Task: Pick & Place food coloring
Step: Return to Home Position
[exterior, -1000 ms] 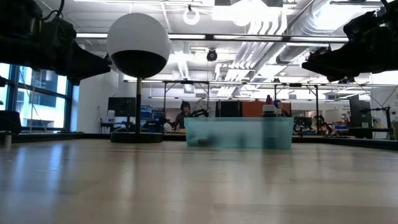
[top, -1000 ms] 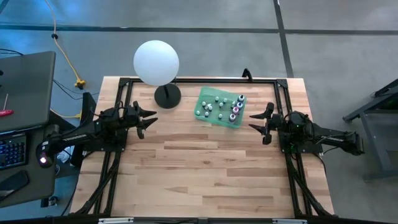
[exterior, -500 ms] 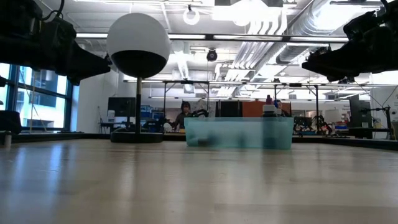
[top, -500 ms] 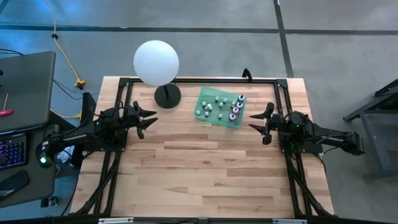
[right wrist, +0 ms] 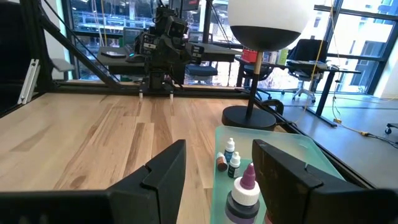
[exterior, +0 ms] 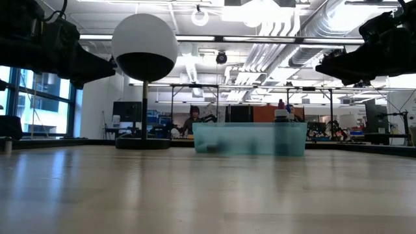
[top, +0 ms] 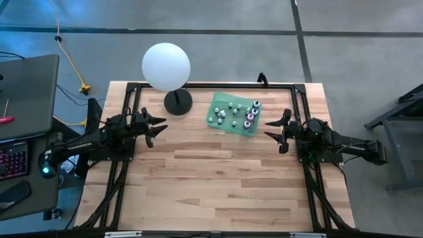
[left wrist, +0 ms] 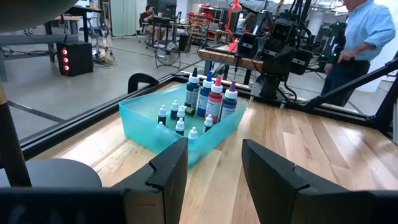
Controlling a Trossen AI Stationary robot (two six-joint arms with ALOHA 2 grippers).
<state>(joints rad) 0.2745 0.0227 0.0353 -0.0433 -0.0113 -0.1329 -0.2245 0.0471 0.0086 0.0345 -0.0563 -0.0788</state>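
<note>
Where the table (top: 218, 192) lies nearest the low camera, plain wooden boards show. Further in, the left gripper (top: 157, 129) hangs above the left edge, pointing inward. Its fingers are spread apart and hold nothing, and its wrist view confirms the gap. Opposite, the right gripper (top: 268, 129) hangs above the right edge, also pointing inward, fingers likewise parted and holding nothing. The two are well apart, and neither touches the bin.

Between them and slightly further back sits the green bin (top: 228, 100), set at a slight angle and nearer the right gripper. All visible food coloring bottles (top: 238, 116) are inside it, most of them upright. Several tall ones with pointed caps are grouped toward the right-arm end, with small ones scattered over the rest. An exact count cannot be made.

Near the bin, toward the left arm, the globe lamp (top: 166, 66) stands on a round dark base by the far edge. Beyond the table, a person (left wrist: 364, 40) in a blue shirt stands behind the right arm.
</note>
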